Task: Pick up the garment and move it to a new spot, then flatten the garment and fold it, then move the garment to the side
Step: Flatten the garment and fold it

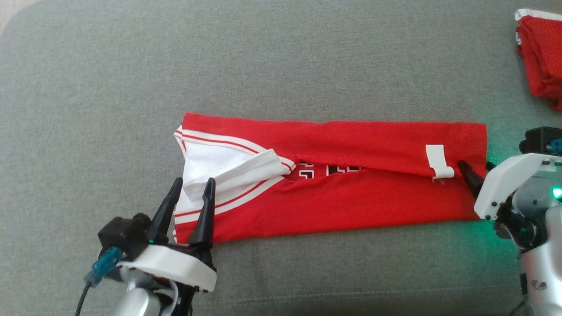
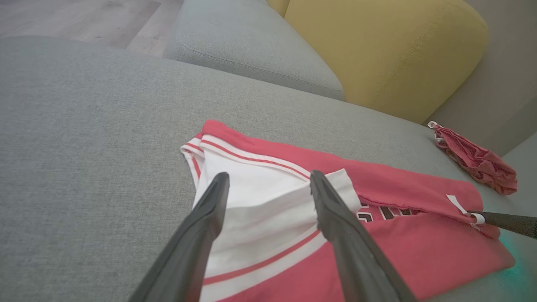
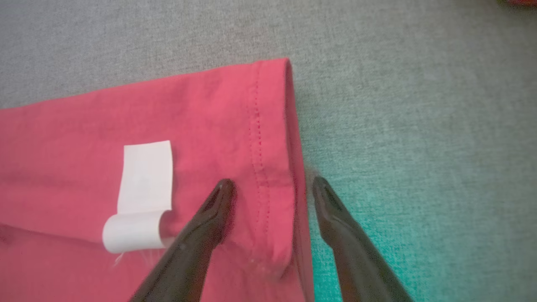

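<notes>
The garment is a red shirt with white striped trim, folded into a long strip lying flat across the grey seat. My left gripper is open over its white left end, fingers spread above the cloth. At the right end my right gripper is open and straddles the stitched hem, one finger on the red cloth and the other on the seat. A white label curls up beside that finger.
The grey seat spreads wide around the strip. A second red garment lies bunched at the far right. A yellow cushion and a grey cushion stand behind, with wooden floor beyond.
</notes>
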`<state>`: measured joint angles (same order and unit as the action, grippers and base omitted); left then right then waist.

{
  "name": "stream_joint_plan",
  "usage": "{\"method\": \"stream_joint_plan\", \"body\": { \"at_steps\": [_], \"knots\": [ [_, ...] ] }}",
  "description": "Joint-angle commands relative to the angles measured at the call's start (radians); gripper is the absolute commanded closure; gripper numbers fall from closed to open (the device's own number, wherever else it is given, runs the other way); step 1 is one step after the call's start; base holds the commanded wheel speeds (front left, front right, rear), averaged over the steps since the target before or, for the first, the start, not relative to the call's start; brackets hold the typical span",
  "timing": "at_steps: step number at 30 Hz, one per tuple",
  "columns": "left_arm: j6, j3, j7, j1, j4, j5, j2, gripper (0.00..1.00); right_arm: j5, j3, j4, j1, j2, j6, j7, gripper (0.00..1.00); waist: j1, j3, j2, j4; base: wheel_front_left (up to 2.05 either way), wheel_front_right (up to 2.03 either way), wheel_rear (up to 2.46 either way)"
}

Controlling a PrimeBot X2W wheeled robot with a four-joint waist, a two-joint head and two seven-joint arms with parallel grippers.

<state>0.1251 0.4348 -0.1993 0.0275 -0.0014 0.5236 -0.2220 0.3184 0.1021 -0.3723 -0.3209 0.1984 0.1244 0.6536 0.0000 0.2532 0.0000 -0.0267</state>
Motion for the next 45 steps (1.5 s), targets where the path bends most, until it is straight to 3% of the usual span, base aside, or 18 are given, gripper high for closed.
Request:
{"method": "stream_joint_plan", "body": {
  "at_steps": [1,2,4,5,18,24,36,45],
  "knots": [
    [0.007,-0.032,-0.005,0.043,-0.036,-0.01,-0.013,0.0,0.009,-0.019,0.021,-0.027,0.006,0.006,0.009,0.24,0.0,0.0,0.0,0.001,0.0,0.0,0.0],
    [0.009,-0.031,-0.004,0.043,-0.038,-0.012,-0.015,0.0,0.014,-0.02,0.015,-0.028,0.003,0.006,0.015,0.48,0.0,-0.001,0.0,0.001,0.0,0.0,0.0],
    [0.012,-0.031,-0.003,0.042,-0.041,-0.014,-0.017,0.0,0.02,-0.021,0.01,-0.029,0.001,0.006,0.019,0.74,0.0,-0.003,0.0,0.001,0.0,0.0,0.0],
    [0.016,-0.032,-0.002,0.041,-0.044,-0.015,-0.02,0.0,0.028,-0.022,0.012,-0.03,0.001,0.006,0.007,1.0,0.0,-0.005,0.0,-0.001,0.0,0.0,0.0],
    [0.03,-0.056,-0.015,0.053,-0.021,-0.011,-0.032,0.0,0.018,0.085,0.064,-0.024,0.078,0.006,-0.045,1.0,0.0,-0.074,0.0,-0.048,0.0,0.0,0.0],
    [0.035,-0.069,-0.027,0.054,0.025,-0.013,-0.037,0.0,0.054,0.089,0.147,0.008,0.042,0.006,-0.003,1.0,0.0,-0.108,0.0,-0.074,0.0,0.0,0.0],
    [0.028,-0.072,-0.039,0.057,0.06,-0.002,-0.029,0.0,0.238,-0.125,0.38,0.072,-0.055,0.006,0.069,1.0,0.0,-0.141,0.0,-0.045,0.0,0.0,0.0],
    [0.018,-0.065,-0.045,0.059,0.073,0.005,-0.017,0.0,0.306,-0.304,0.402,0.062,-0.123,0.006,0.037,1.0,0.0,-0.165,0.0,0.015,0.0,0.0,0.0]
  ]
}}
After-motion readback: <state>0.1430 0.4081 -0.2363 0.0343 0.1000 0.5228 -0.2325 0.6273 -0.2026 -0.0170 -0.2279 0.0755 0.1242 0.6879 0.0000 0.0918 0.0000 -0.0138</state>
